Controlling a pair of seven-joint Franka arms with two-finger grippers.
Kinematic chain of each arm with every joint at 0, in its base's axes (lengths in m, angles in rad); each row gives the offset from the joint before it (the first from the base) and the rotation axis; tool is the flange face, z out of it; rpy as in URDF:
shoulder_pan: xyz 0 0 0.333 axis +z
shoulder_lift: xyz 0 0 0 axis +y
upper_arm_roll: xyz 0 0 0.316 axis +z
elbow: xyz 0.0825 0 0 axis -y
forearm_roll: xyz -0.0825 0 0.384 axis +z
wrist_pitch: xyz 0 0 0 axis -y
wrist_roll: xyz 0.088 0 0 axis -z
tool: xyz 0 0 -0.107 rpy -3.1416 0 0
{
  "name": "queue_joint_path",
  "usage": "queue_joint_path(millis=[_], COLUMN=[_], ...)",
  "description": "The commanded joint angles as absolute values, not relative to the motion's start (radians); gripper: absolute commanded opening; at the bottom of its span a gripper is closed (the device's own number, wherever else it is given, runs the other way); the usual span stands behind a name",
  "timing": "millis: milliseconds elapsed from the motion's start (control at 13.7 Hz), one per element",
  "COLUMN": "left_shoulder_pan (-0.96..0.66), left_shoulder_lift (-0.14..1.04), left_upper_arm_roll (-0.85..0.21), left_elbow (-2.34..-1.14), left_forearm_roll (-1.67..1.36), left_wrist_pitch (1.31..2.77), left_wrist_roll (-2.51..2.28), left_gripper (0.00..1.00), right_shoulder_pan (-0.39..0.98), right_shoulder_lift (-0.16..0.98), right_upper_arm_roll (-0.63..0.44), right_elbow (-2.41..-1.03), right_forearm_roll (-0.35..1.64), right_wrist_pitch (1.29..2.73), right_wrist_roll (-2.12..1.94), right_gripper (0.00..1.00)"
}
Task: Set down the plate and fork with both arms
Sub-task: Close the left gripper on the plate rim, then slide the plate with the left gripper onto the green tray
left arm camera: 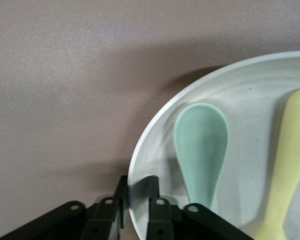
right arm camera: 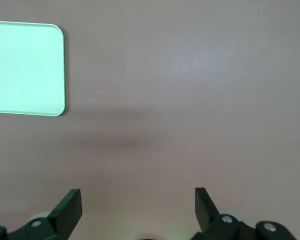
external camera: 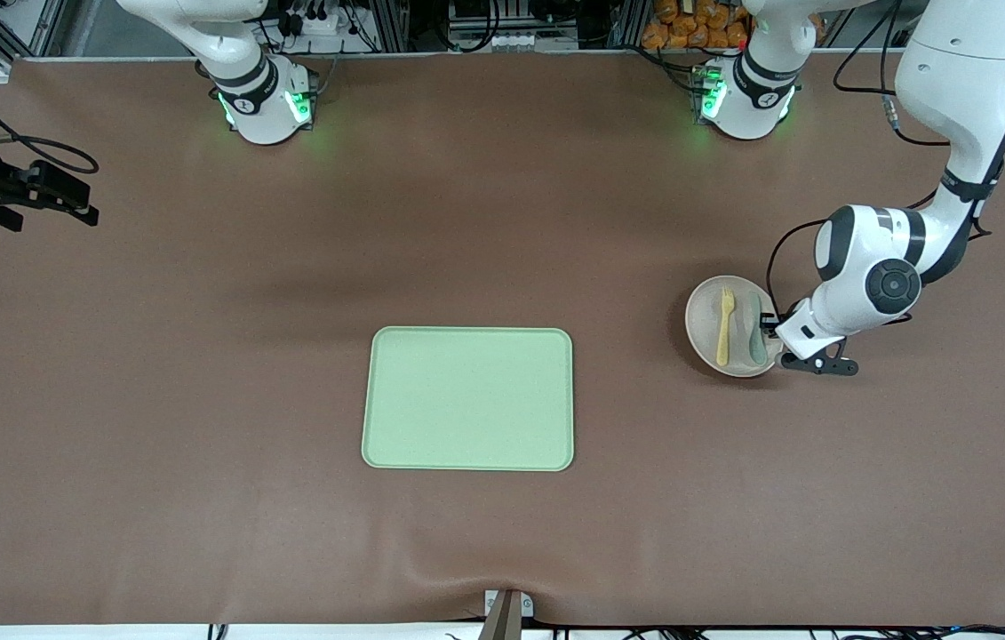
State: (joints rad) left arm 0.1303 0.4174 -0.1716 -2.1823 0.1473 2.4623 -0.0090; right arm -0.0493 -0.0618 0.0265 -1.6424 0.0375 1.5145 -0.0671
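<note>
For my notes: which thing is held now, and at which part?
Nothing yet: the left gripper is closing on the plate at its rim; right gripper holds nothing.

Two white arms [external camera: 955,80] are showing black joint rings and trailing black cables. Green lights are glowing at both bases [external camera: 267,107].

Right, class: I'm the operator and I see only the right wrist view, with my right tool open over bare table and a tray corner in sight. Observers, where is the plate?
Observer: The plate sits toward the left arm's end of the table, apart from the tray.
Operator: Anything on it?
Observer: The fork and a green spoon lie in it side by side.
Operator: Is the other arm busy there?
Observer: Yes, the left tool is closing on the plate's rim, with one finger inside it and one outside.
</note>
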Motion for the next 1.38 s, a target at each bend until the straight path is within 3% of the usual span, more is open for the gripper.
queue_joint_path(millis=[0, 437, 802, 1312], left_shoulder_pan=[0.127, 0.133, 0.138, 0.083], left_shoulder_lift=[0.410, 0.371, 0.374, 0.426], left_upper_arm_roll=[-0.169, -0.193, -0.253, -0.319], left_elbow=[-2.191, -2.134, -1.976, -1.786], left_forearm_roll=[0.169, 0.147, -0.041, -0.304], left_wrist_pitch=[2.471, 2.424, 2.241, 2.183], left_wrist_roll=[-0.015, 0.000, 0.000, -0.119], left_gripper=[0.00, 0.00, 0.00, 0.00], right_shoulder_pan=[-0.066, -0.066, -0.064, -0.064], right_shoulder_lift=[-0.052, -0.052, -0.052, -0.052], right_upper_arm_roll=[0.034, 0.034, 0.034, 0.034], right_elbow=[-1.624, -1.626, -1.628, -1.628], right_forearm_roll=[0.052, 0.052, 0.052, 0.052], right_wrist_pitch=[1.502, 1.496, 1.496, 1.496], right_wrist_roll=[-0.060, -0.060, -0.060, -0.063], right_gripper=[1.00, 1.00, 1.00, 1.00])
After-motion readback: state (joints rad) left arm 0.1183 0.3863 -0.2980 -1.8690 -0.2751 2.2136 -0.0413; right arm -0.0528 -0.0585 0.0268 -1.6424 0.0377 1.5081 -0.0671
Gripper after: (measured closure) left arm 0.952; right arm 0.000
